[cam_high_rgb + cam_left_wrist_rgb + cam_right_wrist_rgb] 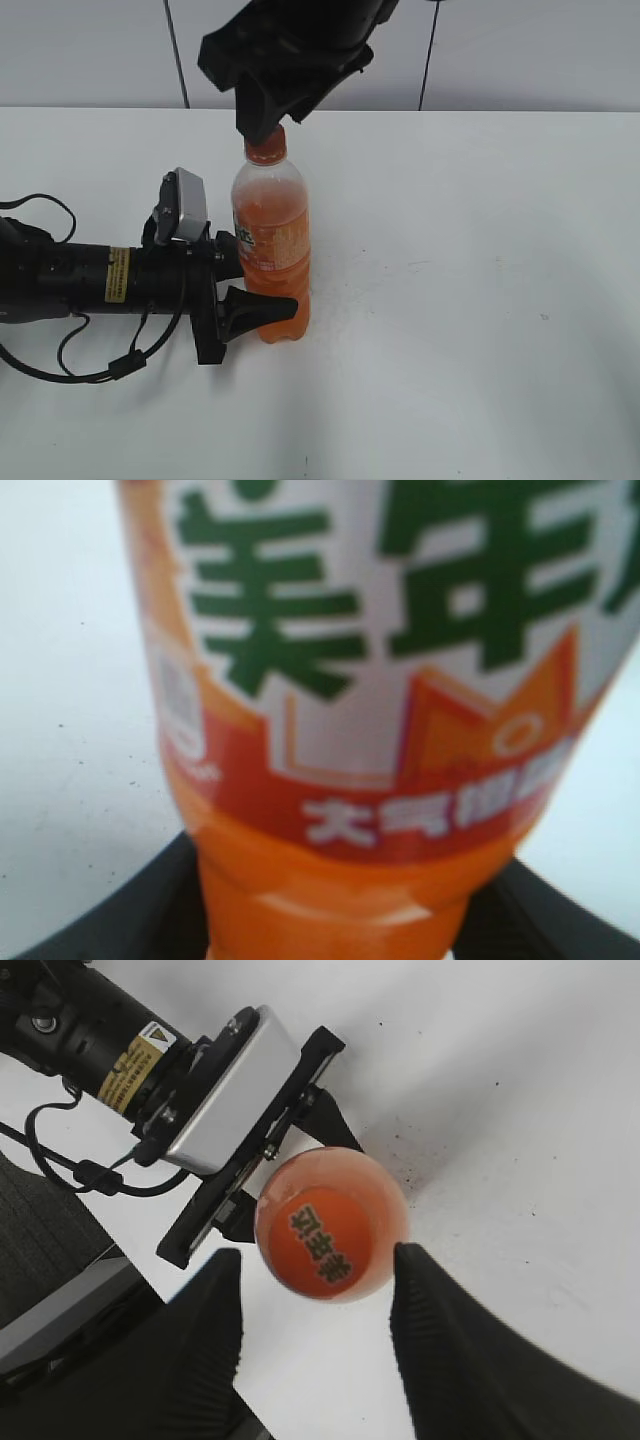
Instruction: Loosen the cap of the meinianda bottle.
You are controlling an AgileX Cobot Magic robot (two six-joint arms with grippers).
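The meinianda bottle (272,215) stands upright on the white table, full of orange drink. My left gripper (262,300) reaches in from the left and is shut on its lower body. In the left wrist view the label (380,680) fills the frame, with dark jaws (330,920) on both sides of the bottle's base. The orange cap (267,150) sits on the bottle. My right gripper (268,122) hangs just above it. In the right wrist view the cap (322,1243) lies between the open fingers (315,1270), with gaps on both sides.
The left arm lies along the table (480,300) with its wrist camera box (185,205) and loose black cables (90,370). Grey wall panels stand behind. The right wrist view shows the table's edge and dark floor (40,1230) at the left.
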